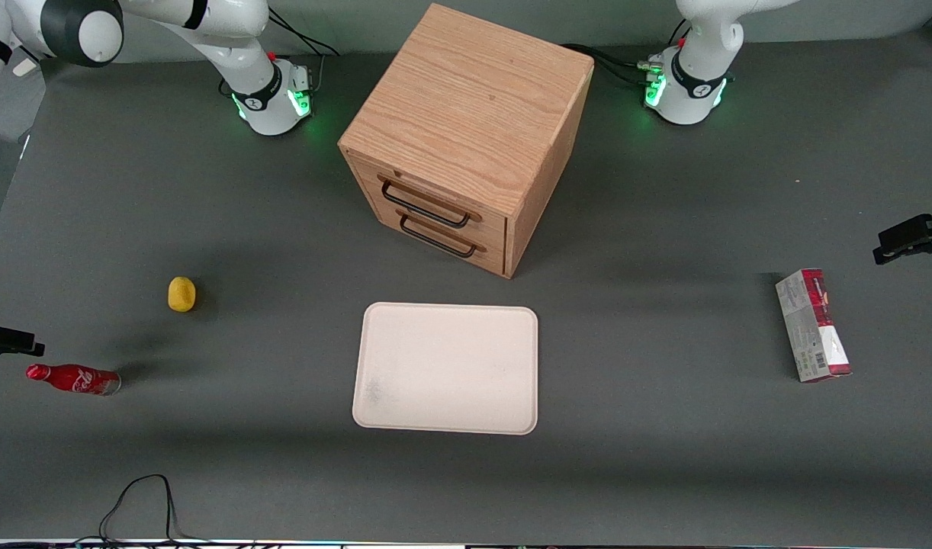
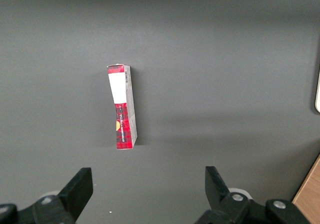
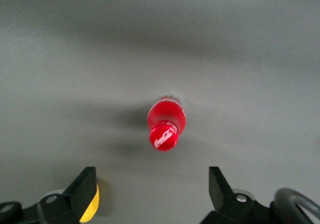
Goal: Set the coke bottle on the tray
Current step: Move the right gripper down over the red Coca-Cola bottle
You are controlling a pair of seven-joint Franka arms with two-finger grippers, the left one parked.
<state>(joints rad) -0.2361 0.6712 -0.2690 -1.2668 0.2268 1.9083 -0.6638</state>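
Heads up, your gripper (image 3: 152, 186) barely shows: in the wrist view you only get the two dark fingers (image 3: 85, 184), cut off at the frame edge, standing wide apart with nothing between them. In the front view the gripper itself just shows at the left edge. It hangs well above the bottle (image 3: 166, 122), which you see cap-first, so the logo is a blurry white squiggle on the red cap end.

From the front, the bottle (image 1: 74, 379) stands upright on the dark matte table (image 1: 664, 473) at the working arm's end — glossy red, silvery base pointing down. It's well apart from the tray, which is flat, cream, with rounded corners, a low rim and a faint grey smudge in one corner.

A small yellow oval lump (image 1: 181, 294) sits near the bottle, farther from the camera; one finger hides most of it in the wrist view. The wood-grain cabinet (image 1: 466, 133) with two black handles stands just past the tray — and a red-and-grey carton (image 1: 813, 325) lies toward the parked arm's end.
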